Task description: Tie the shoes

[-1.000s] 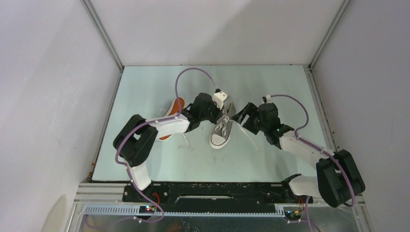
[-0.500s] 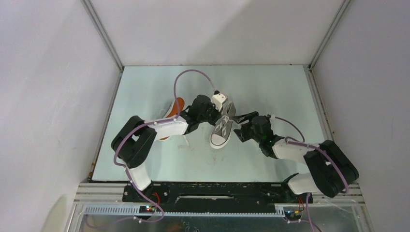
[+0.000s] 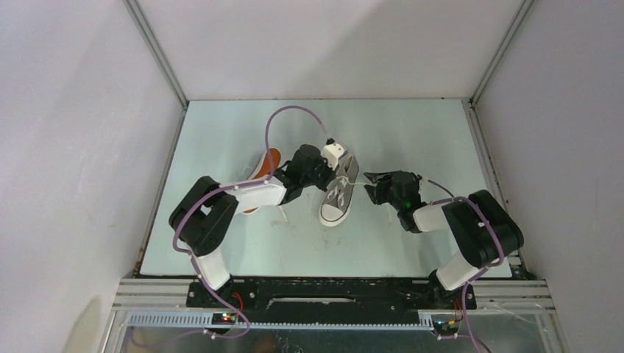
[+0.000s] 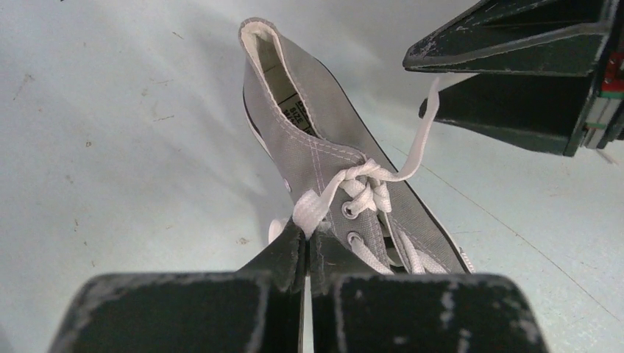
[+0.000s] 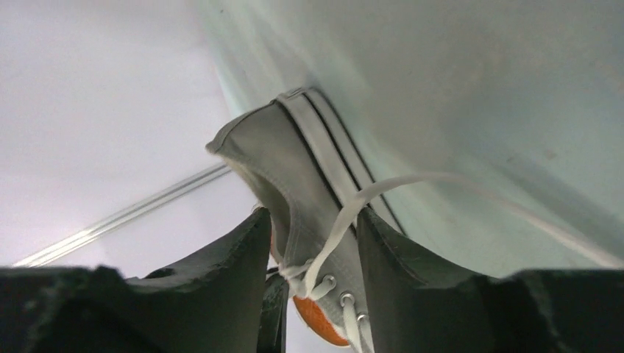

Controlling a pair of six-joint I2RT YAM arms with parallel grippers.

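Note:
A grey sneaker (image 3: 340, 193) lies in the middle of the table, white toe cap towards me; it also shows in the left wrist view (image 4: 313, 136) and in the right wrist view (image 5: 294, 158). My left gripper (image 3: 329, 169) is shut on a white lace loop (image 4: 315, 208) at the sneaker's top eyelets (image 4: 307, 237). My right gripper (image 3: 372, 184) is open, just right of the sneaker. The other lace end (image 4: 425, 131) runs between its spread fingers (image 5: 313, 220) without being clamped. The second sneaker (image 3: 268, 163) shows its orange sole and is mostly hidden under my left arm.
The pale green table (image 3: 412, 132) is enclosed by white walls with metal rails (image 3: 158, 59). A loose lace (image 3: 282, 213) trails on the table under my left forearm. My right arm's elbow (image 3: 478, 224) is folded low near the right front.
My right arm has folded down and its open gripper has come lower beside the sneaker, now straddling the lace end. My left gripper has stayed shut on its lace.

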